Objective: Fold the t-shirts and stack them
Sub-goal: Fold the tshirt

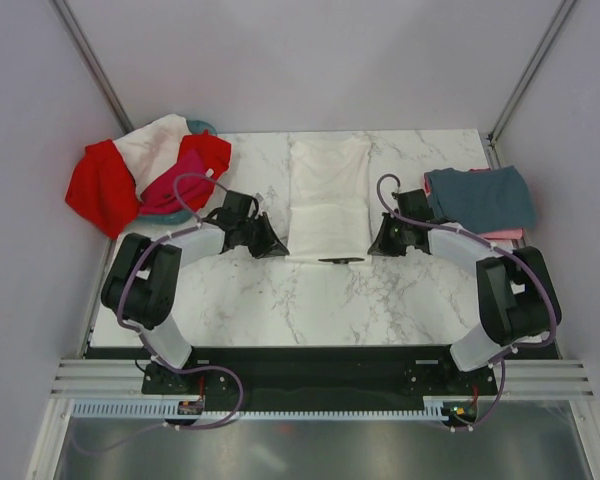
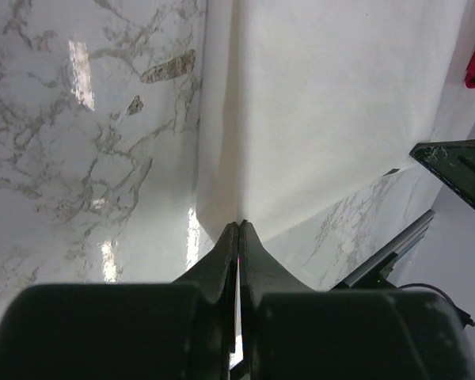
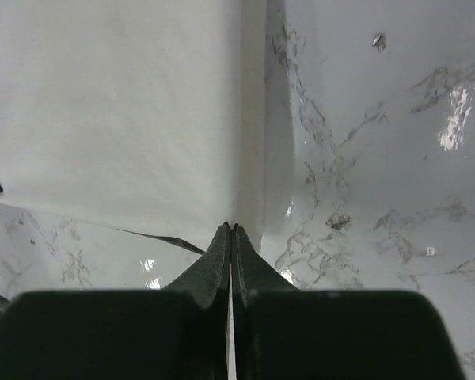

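White t-shirt point(image 1: 328, 190), long axis near-to-far (narrow strip)

White bench point(image 1: 280, 300) with grey marble veining, glossy, catching bright glints. Sliver of teal basket point(image 1: 204, 127) rim at the back left corner, mostly hidden. Plain pale walls point(image 1: 310, 60) on three sides. Black base plate point(image 1: 320, 360) and ribbed aluminium rail point(image 1: 280, 408) along the near edge.

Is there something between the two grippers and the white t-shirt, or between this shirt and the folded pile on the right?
Nothing visible. The left gripper and right gripper are both shut on the white t-shirt at its near edge. Between it and the grey-blue t-shirt topping the right pile: bare table, with the right arm alongside.
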